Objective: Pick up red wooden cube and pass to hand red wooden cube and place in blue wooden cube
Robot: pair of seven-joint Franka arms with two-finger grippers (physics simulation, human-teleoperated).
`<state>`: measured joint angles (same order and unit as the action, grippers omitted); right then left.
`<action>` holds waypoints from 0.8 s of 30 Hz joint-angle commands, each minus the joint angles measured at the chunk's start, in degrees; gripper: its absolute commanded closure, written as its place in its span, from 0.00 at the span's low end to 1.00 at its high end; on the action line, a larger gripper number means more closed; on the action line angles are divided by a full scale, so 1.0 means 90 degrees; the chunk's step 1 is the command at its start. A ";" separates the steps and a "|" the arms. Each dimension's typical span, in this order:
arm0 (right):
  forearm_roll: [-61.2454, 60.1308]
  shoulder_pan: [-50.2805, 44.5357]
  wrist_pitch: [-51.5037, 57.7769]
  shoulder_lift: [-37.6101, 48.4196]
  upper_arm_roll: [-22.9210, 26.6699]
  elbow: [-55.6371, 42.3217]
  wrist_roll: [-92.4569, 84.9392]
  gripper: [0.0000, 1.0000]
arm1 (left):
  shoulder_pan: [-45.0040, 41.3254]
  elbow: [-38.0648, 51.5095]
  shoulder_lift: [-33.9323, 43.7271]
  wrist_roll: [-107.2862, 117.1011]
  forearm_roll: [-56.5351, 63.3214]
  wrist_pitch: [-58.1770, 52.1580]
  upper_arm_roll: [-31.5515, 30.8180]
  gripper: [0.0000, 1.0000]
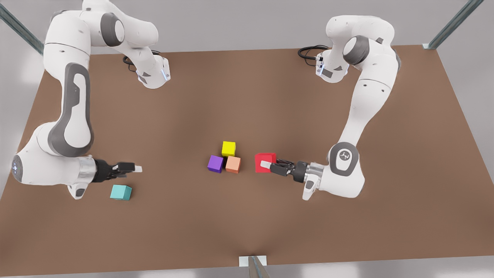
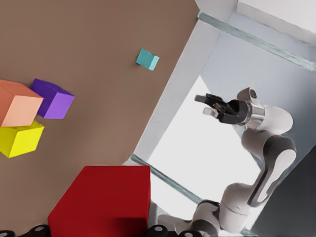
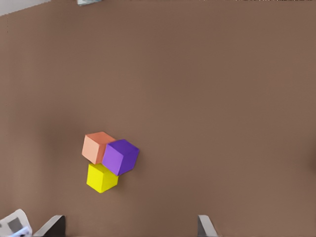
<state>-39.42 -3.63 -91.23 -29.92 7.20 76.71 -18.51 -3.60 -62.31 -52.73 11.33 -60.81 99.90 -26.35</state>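
so my left gripper pinches the red cube; right gripper, spread near the teal cube, could fumble the handover

In the left wrist view the red wooden cube runs off the picture's edge, with the left gripper showing only dark finger bases there, while the salmon-orange cube and yellow cube are clipped at the side.
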 commanded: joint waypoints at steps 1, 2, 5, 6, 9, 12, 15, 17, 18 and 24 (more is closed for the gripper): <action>-0.2113 -0.0017 0.0010 -0.0348 -0.0262 -0.0183 -0.4925 0.00 | -0.0117 0.0058 -0.0117 -0.1483 -0.0392 0.0452 -0.0061 0.29; -0.2270 -0.0027 -0.0010 -0.0367 -0.0438 -0.0242 -0.5433 0.00 | -0.0146 0.0058 -0.0166 -0.1854 -0.0431 0.0452 -0.0061 0.29; -0.2641 -0.0046 -0.0010 -0.0777 -0.0673 -0.0447 -0.7571 0.00 | -0.0156 0.0097 -0.0371 -0.3280 -0.0577 0.0608 -0.0080 0.28; -0.2787 -0.0046 -0.0029 -0.0865 -0.0673 -0.0457 -0.8030 0.00 | -0.0156 0.0145 -0.0439 -0.3554 -0.0616 0.0725 -0.0158 0.29; -0.2983 -0.0134 -0.0253 -0.0963 -0.0712 -0.0447 -0.9338 0.00 | -0.0254 0.0390 -0.0537 -0.3768 -0.0616 0.0950 -0.0188 0.29; -0.3969 -0.0251 -0.0254 -0.1305 -0.0810 -0.0379 -1.0706 0.00 | -0.0283 0.0380 -0.0527 -0.4228 -0.0587 0.0960 -0.0188 0.29; -0.4301 -0.0388 -0.0254 -0.1315 -0.0810 -0.0330 -1.0736 0.00 | -0.0283 0.0370 -0.0557 -0.4335 -0.0597 0.0970 -0.0188 0.30; -0.4760 -0.0544 -0.0332 -0.1305 -0.0810 -0.0106 -1.0775 0.00 | -0.0303 0.0380 -0.0586 -0.4531 -0.0636 0.0989 -0.0197 0.30; -0.4946 -0.0652 -0.0332 -0.1315 -0.0810 -0.0105 -1.0834 0.00 | -0.0303 0.0370 -0.0586 -0.4540 -0.0704 0.0989 -0.0197 0.29; -0.5561 -0.1003 -0.0683 -0.1412 -0.0810 0.0129 -1.1166 0.00 | -0.0312 0.0331 -0.0664 -0.4492 -0.1046 0.0980 -0.0197 0.29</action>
<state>-87.05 -12.53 -95.58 -42.64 -0.07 77.46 -85.62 -6.42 -59.34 -58.69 -15.91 -68.89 108.50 -28.08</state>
